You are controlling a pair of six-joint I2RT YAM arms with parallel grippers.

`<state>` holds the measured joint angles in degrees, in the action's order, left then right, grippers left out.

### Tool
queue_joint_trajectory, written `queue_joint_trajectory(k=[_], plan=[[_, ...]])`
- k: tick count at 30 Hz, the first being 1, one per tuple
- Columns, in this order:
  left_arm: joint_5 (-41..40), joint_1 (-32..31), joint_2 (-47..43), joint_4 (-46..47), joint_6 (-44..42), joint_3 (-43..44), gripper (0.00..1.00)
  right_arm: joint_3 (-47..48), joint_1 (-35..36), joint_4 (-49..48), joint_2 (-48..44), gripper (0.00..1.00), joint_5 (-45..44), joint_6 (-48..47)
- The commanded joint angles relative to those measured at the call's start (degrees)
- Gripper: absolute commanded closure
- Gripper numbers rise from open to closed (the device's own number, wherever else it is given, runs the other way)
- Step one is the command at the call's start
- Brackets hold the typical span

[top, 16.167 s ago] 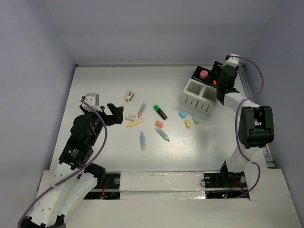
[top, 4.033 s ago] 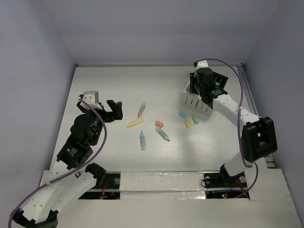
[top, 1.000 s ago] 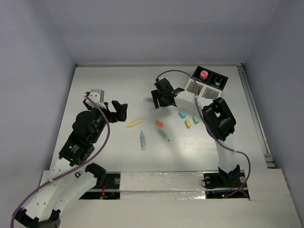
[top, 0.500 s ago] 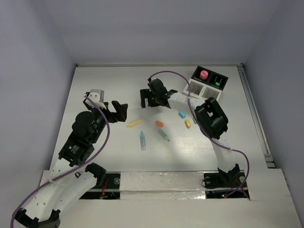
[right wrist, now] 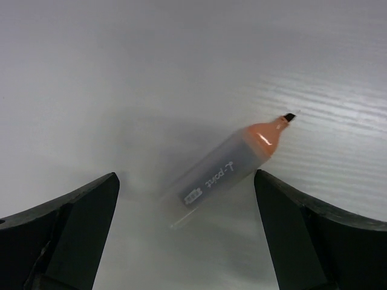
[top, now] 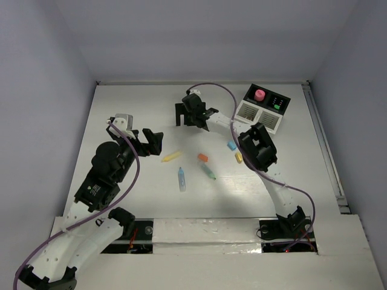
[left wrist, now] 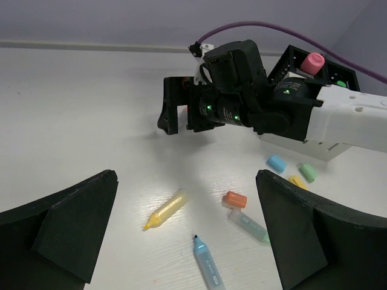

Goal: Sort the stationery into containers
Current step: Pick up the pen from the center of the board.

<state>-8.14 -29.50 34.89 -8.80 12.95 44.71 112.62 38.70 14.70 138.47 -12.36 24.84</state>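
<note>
An uncapped orange pen (right wrist: 227,166) lies on the table between the fingers of my open right gripper (right wrist: 185,175), slightly blurred and touching neither finger. In the top view that gripper (top: 186,115) reaches far left of the containers and hides the pen. The white slatted box (top: 254,112) joins the black box (top: 277,101), which holds a pink-capped bottle (top: 259,95). My left gripper (top: 151,140) is open and empty, above a yellow pen (left wrist: 164,210), a blue pen (left wrist: 207,266), an orange cap (left wrist: 234,199) and a pale green pen (left wrist: 249,225).
Blue (top: 231,145) and yellow (top: 238,157) chunks lie beside the right arm's forearm, and a green chunk (left wrist: 308,172) shows in the left wrist view. The right arm stretches across the table's far middle. A rail runs along the right edge.
My right gripper has swung left, away from the containers, and its jaws have widened. The left arm has barely moved, and the yellow, blue and pale green pens have stayed put.
</note>
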Motion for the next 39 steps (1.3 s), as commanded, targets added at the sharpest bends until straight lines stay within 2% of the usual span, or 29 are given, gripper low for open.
queue_joint_trajectory(k=[1,7,8,10,12,13,14,15,16,17,20,22,23,27,28,34,39], plan=[[0.50,0.23,-0.44,2.91,-0.12,0.03,0.01,3.83,-0.38,7.96,4.61,0.00,-4.60,-1.55],[0.15,0.23,-0.18,2.73,0.14,-0.06,0.01,10.06,-0.38,12.63,8.64,0.12,-9.17,-4.88],[-0.12,0.23,-0.18,2.73,0.15,0.03,0.01,10.86,-0.38,13.16,9.26,0.19,-9.43,-5.67],[-0.47,0.23,-0.18,2.73,0.15,0.03,0.01,13.05,-0.38,14.73,10.67,0.24,-9.96,-6.21],[-0.56,0.23,0.00,2.65,0.23,0.03,0.01,13.94,-0.38,15.45,11.38,0.37,-9.61,-6.65],[-0.56,0.23,0.08,2.65,0.23,0.03,0.01,14.29,-0.38,15.71,11.90,0.38,-9.53,-6.82],[-0.56,0.23,0.17,2.65,0.15,-0.06,0.01,14.30,-0.38,15.80,11.99,0.48,-9.35,-7.34],[-0.65,0.23,0.17,2.65,0.23,0.03,0.01,14.30,-0.38,15.97,12.17,0.52,-9.09,-7.44],[-0.73,0.23,0.35,2.56,0.15,-0.06,0.01,14.12,-0.38,16.06,12.17,0.53,-9.00,-7.53],[-0.74,0.23,0.44,2.56,0.15,0.03,0.01,12.90,-0.38,15.71,11.47,0.60,-8.82,-7.87],[-0.82,0.23,0.88,2.56,0.32,0.03,0.01,9.56,-0.38,13.78,9.54,0.71,-7.94,-8.40],[-1.52,0.23,0.96,2.38,0.58,0.03,0.01,6.57,-0.38,13.25,7.61,0.71,-7.77,-8.40],[-1.61,0.23,0.96,2.38,0.76,0.03,0.01,5.60,-0.38,12.99,7.08,0.68,-7.59,-8.49],[-0.65,0.23,1.58,2.47,2.51,0.03,0.01,4.10,-0.38,14.30,5.93,0.44,-6.36,-8.05],[-0.30,0.23,2.19,2.30,2.95,0.20,0.01,3.93,-0.38,14.83,5.76,0.43,-5.84,-7.97],[2.69,0.23,3.69,2.38,6.91,1.08,0.01,2.17,-0.38,15.89,4.53,0.46,-4.35,-6.82],[5.59,0.23,4.74,1.86,8.58,2.22,0.01,1.64,-0.38,16.24,3.82,0.60,-2.32,-6.03]])
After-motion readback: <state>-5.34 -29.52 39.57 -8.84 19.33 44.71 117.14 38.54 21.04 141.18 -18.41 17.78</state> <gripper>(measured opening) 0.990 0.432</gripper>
